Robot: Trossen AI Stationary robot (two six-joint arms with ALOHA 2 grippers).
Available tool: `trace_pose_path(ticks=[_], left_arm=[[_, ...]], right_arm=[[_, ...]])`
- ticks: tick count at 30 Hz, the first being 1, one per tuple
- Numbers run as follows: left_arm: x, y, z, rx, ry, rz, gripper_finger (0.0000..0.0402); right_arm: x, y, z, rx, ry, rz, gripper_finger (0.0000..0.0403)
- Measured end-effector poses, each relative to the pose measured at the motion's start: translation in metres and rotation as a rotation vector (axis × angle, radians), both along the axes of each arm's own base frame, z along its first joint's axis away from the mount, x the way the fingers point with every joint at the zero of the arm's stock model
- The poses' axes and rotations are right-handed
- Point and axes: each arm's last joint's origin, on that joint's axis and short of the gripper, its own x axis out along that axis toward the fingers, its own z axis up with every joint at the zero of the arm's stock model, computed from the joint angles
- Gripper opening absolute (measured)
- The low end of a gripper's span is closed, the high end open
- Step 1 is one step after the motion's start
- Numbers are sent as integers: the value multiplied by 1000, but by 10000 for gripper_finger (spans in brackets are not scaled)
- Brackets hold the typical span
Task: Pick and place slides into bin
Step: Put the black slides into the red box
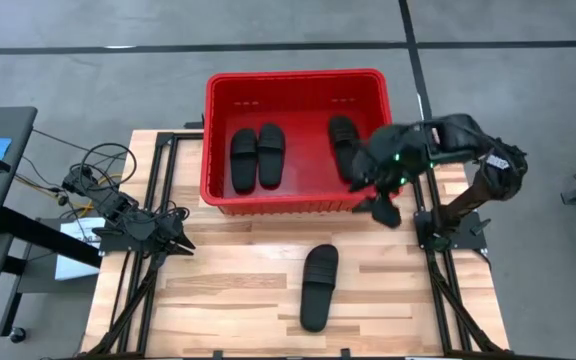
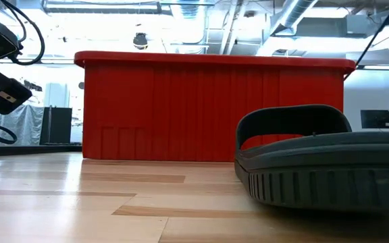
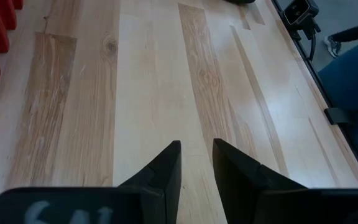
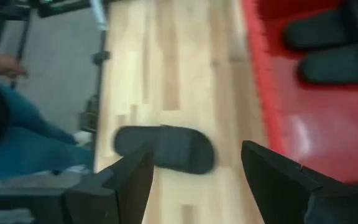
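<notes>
Slides, black, four counted: three already lie inside the bin [image 1: 295, 82], namely a pair side by side [image 1: 257, 157] toward its left half and a single one [image 1: 343, 143] near its right wall, partly under the arm. One slide [image 1: 318, 286] remains on the wooden table [image 1: 228, 290], in front of the bin and well apart from it, strap uppermost. By this count the task looks three-quarters done, with one pick and one placement left. Right gripper [image 4: 194, 180]: over the bin's front right corner, jaws spread and empty, its wrist camera looking down on the remaining slide. Left gripper [image 3: 196, 165]: parked low at the table's left side, jaws nearly pressed together, holding nothing.
</notes>
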Motion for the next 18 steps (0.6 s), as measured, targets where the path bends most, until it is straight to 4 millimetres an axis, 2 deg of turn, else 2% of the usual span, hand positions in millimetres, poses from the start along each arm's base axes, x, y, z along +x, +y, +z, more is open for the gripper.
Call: trace_pose_path(ticks=[5,10,15,18], left_arm=[[0,0,0,0,0,0,81],[0,0,0,0,0,0,81],[0,0,0,0,0,0,81],[0,0,0,0,0,0,81]], right_arm=[[20,36,-12,11,38,41,234],[37,64,-41,-142,197,4,234],[58,88,-68,-234,275,22,234],[69,95,-80,-245,320,27,234]])
